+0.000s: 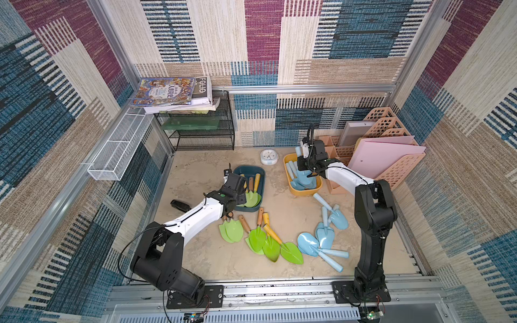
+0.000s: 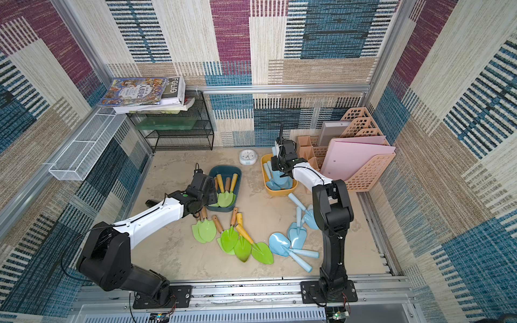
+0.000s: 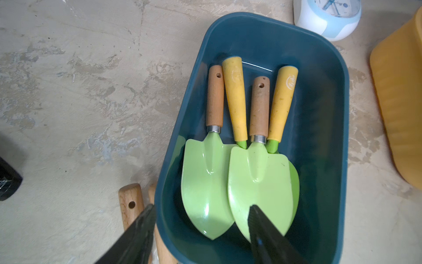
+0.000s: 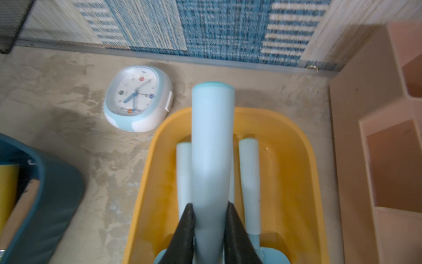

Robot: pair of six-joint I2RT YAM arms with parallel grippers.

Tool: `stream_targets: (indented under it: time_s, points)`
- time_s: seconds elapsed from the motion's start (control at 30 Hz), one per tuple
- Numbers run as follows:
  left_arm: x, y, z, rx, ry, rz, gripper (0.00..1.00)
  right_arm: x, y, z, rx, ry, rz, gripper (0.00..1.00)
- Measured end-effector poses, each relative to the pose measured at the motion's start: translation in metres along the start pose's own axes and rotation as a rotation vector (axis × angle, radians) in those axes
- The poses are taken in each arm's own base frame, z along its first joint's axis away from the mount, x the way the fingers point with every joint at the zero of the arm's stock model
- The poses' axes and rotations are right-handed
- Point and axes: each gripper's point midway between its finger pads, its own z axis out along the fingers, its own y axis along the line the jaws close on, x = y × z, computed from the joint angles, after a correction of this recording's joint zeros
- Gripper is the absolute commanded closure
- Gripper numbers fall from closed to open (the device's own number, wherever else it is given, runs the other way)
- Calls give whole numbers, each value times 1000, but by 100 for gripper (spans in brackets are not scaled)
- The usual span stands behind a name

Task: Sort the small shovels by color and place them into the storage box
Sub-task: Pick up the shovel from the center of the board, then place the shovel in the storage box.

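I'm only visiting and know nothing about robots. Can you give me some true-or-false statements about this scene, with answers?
1. The right pincer grips a pale blue shovel over the yellow box. True.
2. The left pincer holds a green shovel. False: it hangs open and empty over the dark blue box.
3. The dark blue box holds four green-bladed shovels. True.
4. Every blue shovel is boxed. False: several loose blue shovels lie on the table.
5. The clock sits inside the yellow box. False: it lies on the table beside it.
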Motion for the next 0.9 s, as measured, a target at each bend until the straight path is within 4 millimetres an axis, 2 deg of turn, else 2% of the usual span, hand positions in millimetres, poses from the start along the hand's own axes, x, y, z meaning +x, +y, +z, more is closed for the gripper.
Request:
stream_targets:
  time_s: [0.13, 0.37, 0.57, 0.7, 0.9]
  points:
    - [0, 0, 1, -1, 2, 1, 35, 15, -2, 16, 7, 40, -2, 84]
    - [2, 0, 3, -5, 9, 4, 35, 30, -2, 29, 5, 74, -1, 83]
    - [1, 0, 2, -8, 14, 5, 34, 35, -2, 27, 2, 81, 10, 64]
    - [1, 1, -1, -8, 14, 5, 34, 30, -2, 7, 1, 63, 22, 61]
    - [14, 10, -4, -17, 28, -21, 34, 10, -3, -55, 9, -63, 55, 61]
